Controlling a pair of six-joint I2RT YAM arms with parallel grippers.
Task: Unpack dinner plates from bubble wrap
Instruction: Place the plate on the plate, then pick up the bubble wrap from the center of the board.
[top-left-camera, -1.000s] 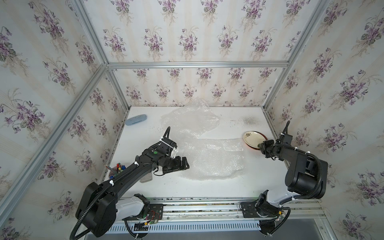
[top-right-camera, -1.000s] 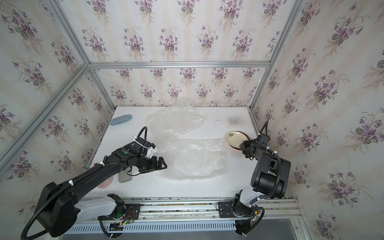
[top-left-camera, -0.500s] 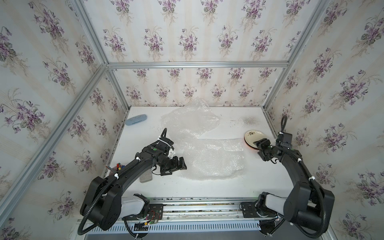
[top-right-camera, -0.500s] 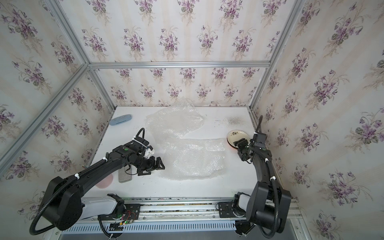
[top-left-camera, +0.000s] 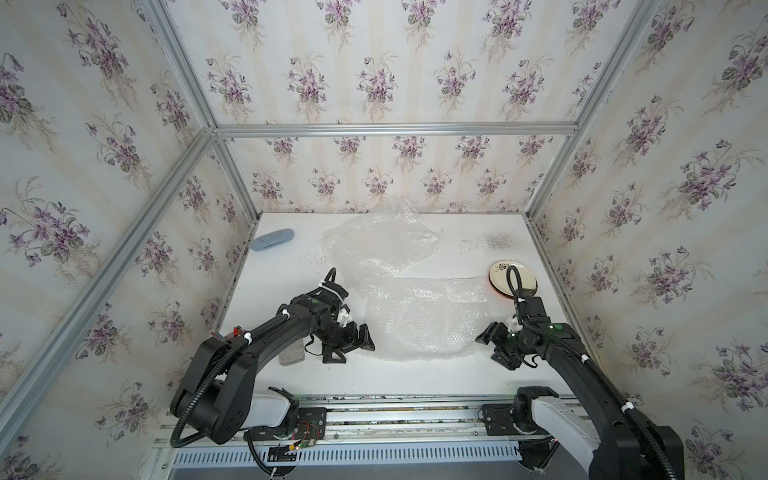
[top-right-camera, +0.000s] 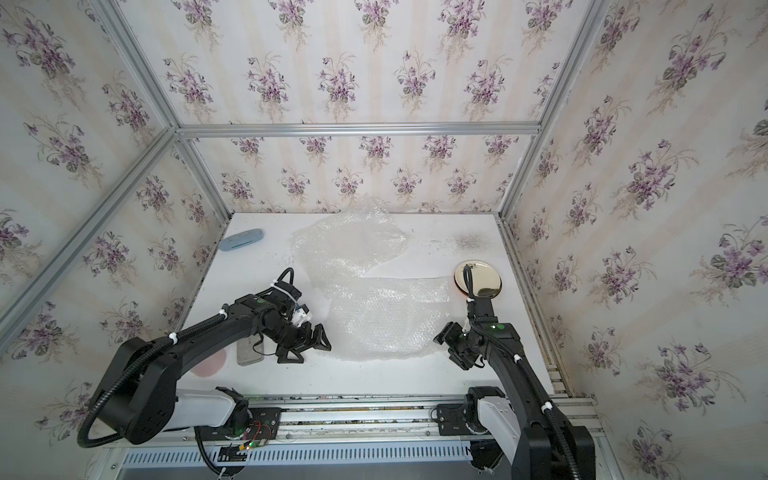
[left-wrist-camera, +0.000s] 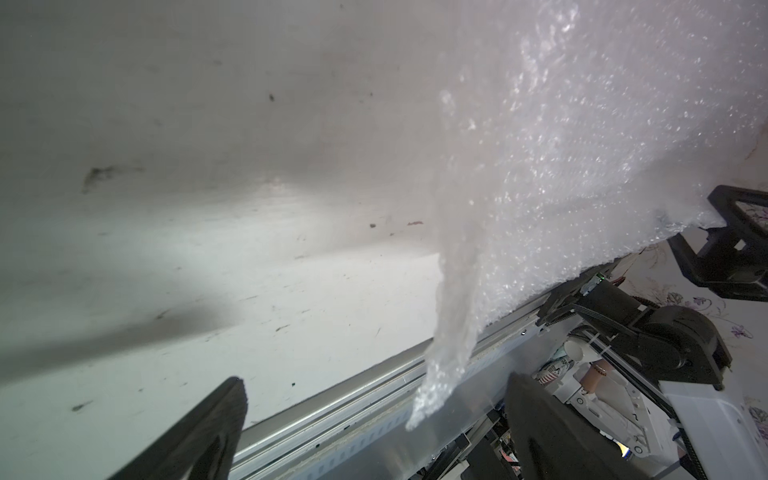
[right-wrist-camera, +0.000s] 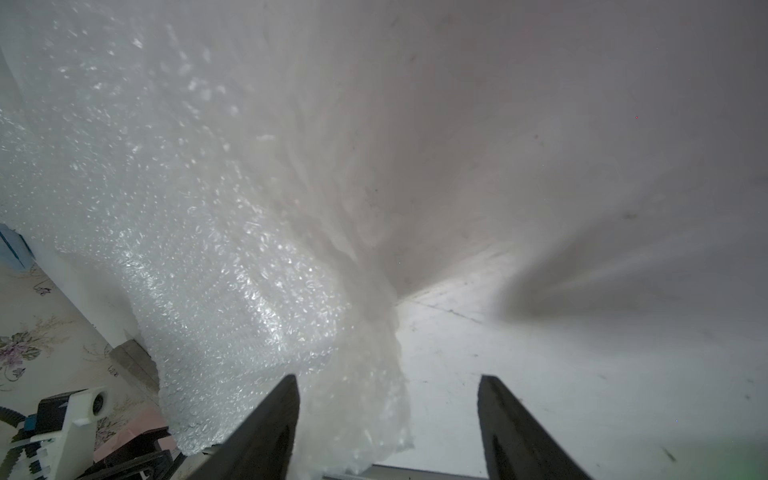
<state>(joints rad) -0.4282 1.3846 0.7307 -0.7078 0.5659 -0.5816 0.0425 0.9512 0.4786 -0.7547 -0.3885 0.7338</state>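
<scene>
A cream dinner plate (top-left-camera: 513, 279) (top-right-camera: 478, 279) with a dark floral mark lies at the right of the table, an orange rim showing beneath it. One sheet of bubble wrap (top-left-camera: 382, 245) lies crumpled at the back. A second sheet (top-left-camera: 419, 320) (top-right-camera: 382, 320) lies flat in the middle. My left gripper (top-left-camera: 353, 349) (top-right-camera: 309, 348) stands open at this sheet's left edge, a corner of wrap (left-wrist-camera: 440, 374) hanging between its fingers. My right gripper (top-left-camera: 494, 349) (top-right-camera: 451, 348) is open at the sheet's right front corner, with wrap (right-wrist-camera: 365, 399) loose between its fingers. What the sheets cover is hidden.
A pale blue oval object (top-left-camera: 272, 240) lies at the back left. A grey rectangular block (top-left-camera: 293, 353) and a pink disc (top-right-camera: 210, 365) sit under my left arm. Patterned walls close three sides, and a metal rail (top-left-camera: 374, 411) runs along the front.
My right gripper has left the cream plate, opened wider and swung forward to the front sheet's right corner. My left gripper has shifted slightly toward the front edge.
</scene>
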